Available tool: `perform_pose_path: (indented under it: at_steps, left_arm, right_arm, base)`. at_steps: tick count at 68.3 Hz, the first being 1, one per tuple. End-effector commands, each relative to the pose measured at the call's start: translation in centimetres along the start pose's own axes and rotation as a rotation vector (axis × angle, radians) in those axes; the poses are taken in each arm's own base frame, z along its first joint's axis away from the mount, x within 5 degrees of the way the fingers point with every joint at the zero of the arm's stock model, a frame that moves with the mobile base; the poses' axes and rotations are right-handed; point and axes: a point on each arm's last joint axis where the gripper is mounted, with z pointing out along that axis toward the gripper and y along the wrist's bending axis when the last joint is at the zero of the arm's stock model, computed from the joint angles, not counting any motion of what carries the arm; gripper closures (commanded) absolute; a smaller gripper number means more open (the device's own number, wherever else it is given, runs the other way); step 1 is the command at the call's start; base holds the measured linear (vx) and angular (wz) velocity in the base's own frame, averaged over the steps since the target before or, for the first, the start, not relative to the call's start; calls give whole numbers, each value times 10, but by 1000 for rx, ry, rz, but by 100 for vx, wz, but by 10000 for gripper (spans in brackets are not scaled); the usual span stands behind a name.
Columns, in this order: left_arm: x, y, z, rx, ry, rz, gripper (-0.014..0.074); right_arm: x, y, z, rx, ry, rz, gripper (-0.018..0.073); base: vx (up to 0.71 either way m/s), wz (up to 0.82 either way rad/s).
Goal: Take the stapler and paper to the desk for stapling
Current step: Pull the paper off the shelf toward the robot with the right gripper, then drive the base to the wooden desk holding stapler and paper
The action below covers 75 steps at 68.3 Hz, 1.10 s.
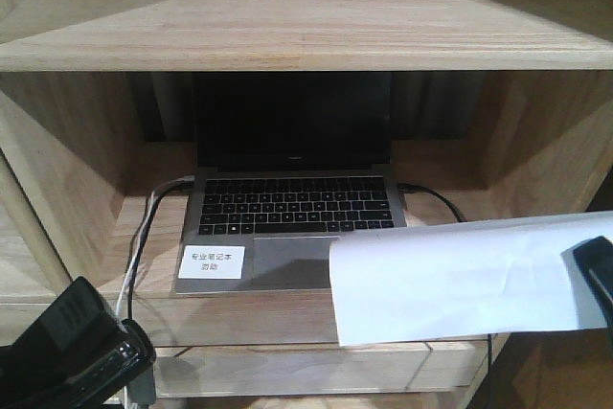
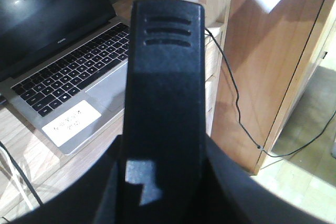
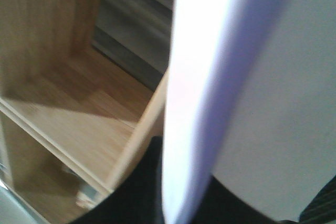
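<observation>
the shelf unit (image 1: 306,35) fills the view ahead of both pairs of fingers, and an open laptop (image 1: 297,208) sits in its compartment, beyond and between them. the paper (image 1: 450,284) is in the air: your right fingers (image 1: 596,270) are clamped on its right edge, and the sheet stretches out to their left, in front of the laptop's near corner. the stapler (image 2: 165,93) stands up between your left fingers (image 2: 231,192), which look clenched on it, low and in front of the shelf. so i judge both pick-ups done. what is left is carrying both to the table, laying the sheet down and bringing the stapler to it. the table shows in none of the views.

a small white label (image 1: 213,261) lies on the laptop's palm rest, ahead of the left fingers. the stapler's orange patch does not show. the front view cuts off both arms. the right wrist view is blurred and nearly filled by the sheet, so the exact grip point is hidden.
</observation>
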Motion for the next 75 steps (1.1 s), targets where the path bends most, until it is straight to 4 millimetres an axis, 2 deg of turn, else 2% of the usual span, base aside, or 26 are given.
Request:
perform_pose_path:
  at_steps: [1, 55, 75]
  left_arm:
    - [-18, 3, -5, -36, -121, -31, 603]
    - [-18, 3, -5, -36, -121, -31, 603]
    - [-18, 3, -5, -37, -122, -31, 603]
  right_arm:
    - [-4, 11, 4, -71, -11, -116, 564]
    - [-4, 11, 4, -73, -2, -151, 564]
    - [-3, 11, 4, -74, 1, -154, 564]
  base:
    - [0, 0]
    - [0, 0]
    - [-6, 19]
